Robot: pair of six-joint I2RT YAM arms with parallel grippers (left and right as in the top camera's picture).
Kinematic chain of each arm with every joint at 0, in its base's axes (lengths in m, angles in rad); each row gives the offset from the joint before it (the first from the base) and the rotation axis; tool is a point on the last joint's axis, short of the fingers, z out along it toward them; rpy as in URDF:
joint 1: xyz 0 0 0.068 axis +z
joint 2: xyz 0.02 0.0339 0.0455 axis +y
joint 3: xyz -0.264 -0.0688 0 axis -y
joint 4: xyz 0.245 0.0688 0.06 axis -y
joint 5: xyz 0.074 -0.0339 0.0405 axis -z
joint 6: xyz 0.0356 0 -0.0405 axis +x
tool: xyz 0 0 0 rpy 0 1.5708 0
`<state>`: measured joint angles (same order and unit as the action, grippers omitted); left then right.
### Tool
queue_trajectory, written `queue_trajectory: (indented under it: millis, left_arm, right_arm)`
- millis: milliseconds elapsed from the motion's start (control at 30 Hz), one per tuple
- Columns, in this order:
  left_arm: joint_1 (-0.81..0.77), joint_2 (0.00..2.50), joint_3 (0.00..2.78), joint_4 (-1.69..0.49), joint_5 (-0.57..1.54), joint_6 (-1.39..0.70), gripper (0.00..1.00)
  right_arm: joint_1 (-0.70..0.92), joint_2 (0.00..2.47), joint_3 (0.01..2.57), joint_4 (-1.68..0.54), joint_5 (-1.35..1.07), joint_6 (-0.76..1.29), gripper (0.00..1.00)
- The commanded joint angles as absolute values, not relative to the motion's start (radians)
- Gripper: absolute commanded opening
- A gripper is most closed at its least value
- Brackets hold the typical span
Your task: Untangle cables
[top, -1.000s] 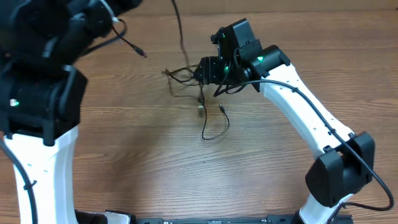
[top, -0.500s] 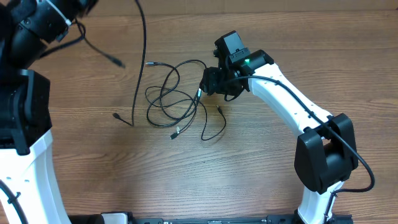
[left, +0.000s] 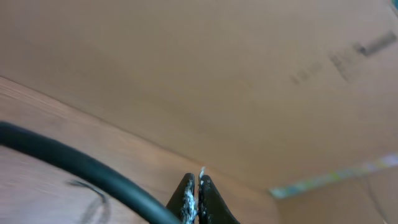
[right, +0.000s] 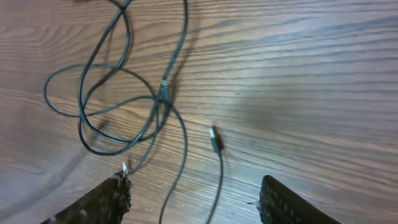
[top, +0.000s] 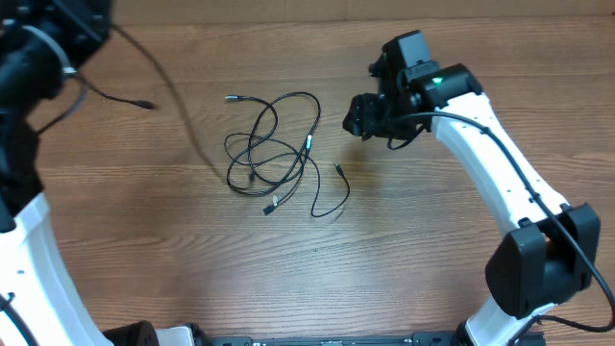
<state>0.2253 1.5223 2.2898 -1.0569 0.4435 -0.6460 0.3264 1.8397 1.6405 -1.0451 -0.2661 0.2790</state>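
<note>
Pairs glossy white link shells with matte black joint housings on the right arm (top: 485,168); shows a small green light (top: 437,80) glowing near the wrist; trails a thick black wire (top: 504,159) along the white forearm toward a blocky black housing (top: 538,269) low on that arm; repeats the scheme on the left arm (top: 29,259), white below and bulky black above; ends in black fingers on the right gripper (right: 194,186), flecked white at one tip; bears chalky white scuffs along the black fingertips of the left gripper (left: 195,182).
</note>
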Motion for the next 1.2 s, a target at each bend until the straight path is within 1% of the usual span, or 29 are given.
queue_trajectory:
  millis: [0,167,233,300,467,567,733,833,1167]
  left_arm:
    - [0.337,1.517,2.301,-1.044,0.397,-0.582,0.04]
    - [0.512,1.517,2.301,-1.007,0.358,-0.56,0.04]
    - [0.573,1.518,2.3,-1.017,0.301,-0.54,0.04]
    - [0.603,1.528,2.3,-1.032,0.193,-0.508,0.04]
    - [0.603,1.578,2.299,-1.112,-0.105,-0.516,0.04]
    - [0.604,1.639,2.299,-1.152,-0.207,-0.564,0.04]
    - [0.604,1.76,2.299,-1.233,-0.255,-0.596,0.04]
    - [0.604,1.822,2.299,-1.259,-0.326,-0.635,0.04]
    - [0.635,2.036,2.299,-1.319,-0.34,-0.636,0.04]
  right_arm:
    - [0.308,1.823,1.637,-1.052,-0.274,0.26,0.66]
    - [0.305,1.823,1.637,-1.054,-0.274,0.259,0.66]
    - [0.305,1.823,1.637,-1.054,-0.274,0.26,0.66]
    - [0.305,1.823,1.637,-1.054,-0.274,0.26,0.66]
    - [0.305,1.823,1.637,-1.056,-0.274,0.26,0.66]
    - [0.305,1.823,1.637,-1.069,-0.274,0.259,0.66]
    - [0.305,1.823,1.637,-1.092,-0.273,0.252,0.66]
    - [0.305,1.823,1.637,-1.104,-0.273,0.252,0.66]
    - [0.306,1.823,1.637,-1.147,-0.271,0.234,0.66]
